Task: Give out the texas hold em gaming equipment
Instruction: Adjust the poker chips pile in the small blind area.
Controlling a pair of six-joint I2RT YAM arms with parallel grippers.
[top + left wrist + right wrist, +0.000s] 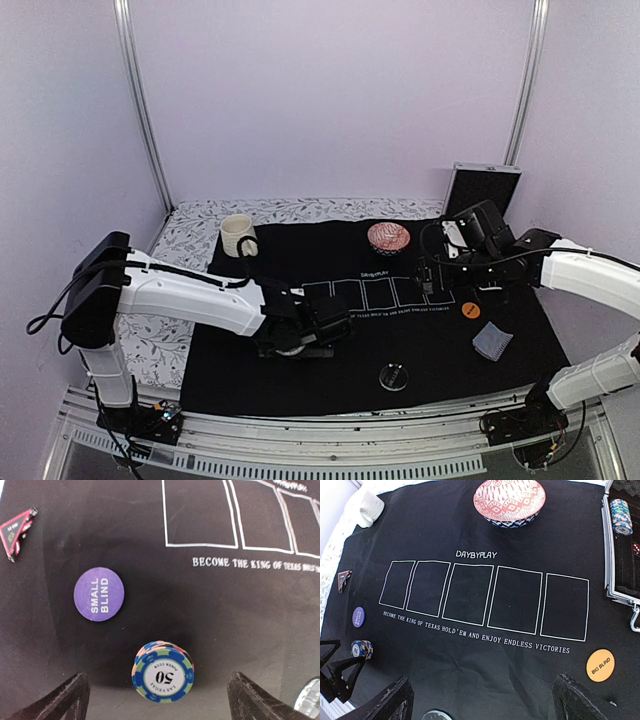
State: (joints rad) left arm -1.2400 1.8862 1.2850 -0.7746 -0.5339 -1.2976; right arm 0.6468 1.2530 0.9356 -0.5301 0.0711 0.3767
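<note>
A striped poker chip stack (162,672), topped by a blue "50" chip, stands on the black mat (210,610). It sits between the open fingers of my left gripper (159,679), which do not touch it. A purple "small blind" disc (98,594) and a red-edged black triangle (17,530) lie beyond it. My right gripper (482,692) hangs open and empty above the mat's right side. An orange "big blind" disc (600,665) lies to its right, and a clear disc (436,715) below. A grey-blue cloth (492,341) rests at the right.
A red patterned bowl (509,500) stands at the mat's far edge and a cream mug (237,237) at its far left corner. An open metal case (620,540) holding more chips (620,515) sits at the far right. Five white card outlines (485,597) cross the mat.
</note>
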